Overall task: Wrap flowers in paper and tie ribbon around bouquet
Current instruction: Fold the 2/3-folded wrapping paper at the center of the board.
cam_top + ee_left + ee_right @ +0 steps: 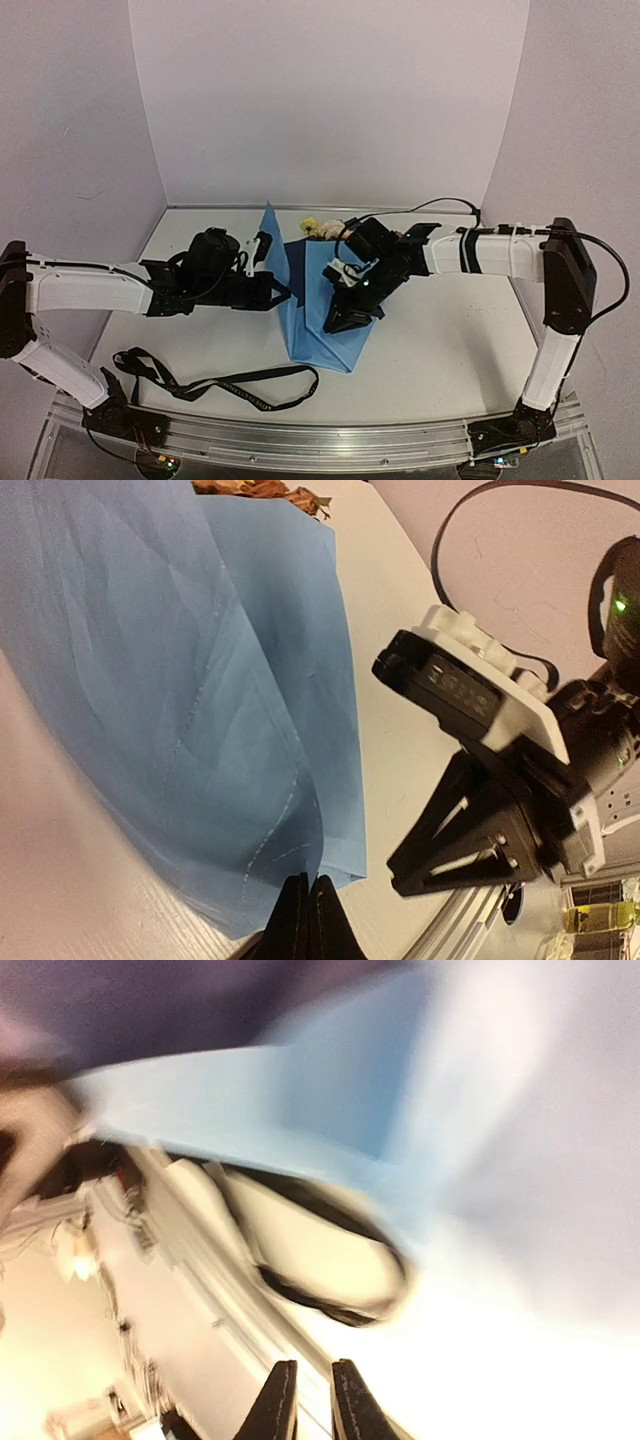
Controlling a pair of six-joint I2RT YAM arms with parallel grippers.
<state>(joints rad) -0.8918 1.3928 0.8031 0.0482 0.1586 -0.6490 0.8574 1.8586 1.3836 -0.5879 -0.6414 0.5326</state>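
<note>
The light blue paper lies folded mid-table, its left flap standing up to a point; in the left wrist view the paper fills the left side. The flowers poke out at its far end, and a few flower heads show at the top edge. My left gripper is shut on the paper's left edge. My right gripper hovers over the paper's right side, jaws narrowly open and empty. The black ribbon lies loose near the front left, and its loop shows blurred.
An aluminium rail runs along the table's near edge. Pale walls close in the back and sides. A round black cable lies behind the right arm. The right arm's black fingers stand close to the paper's edge.
</note>
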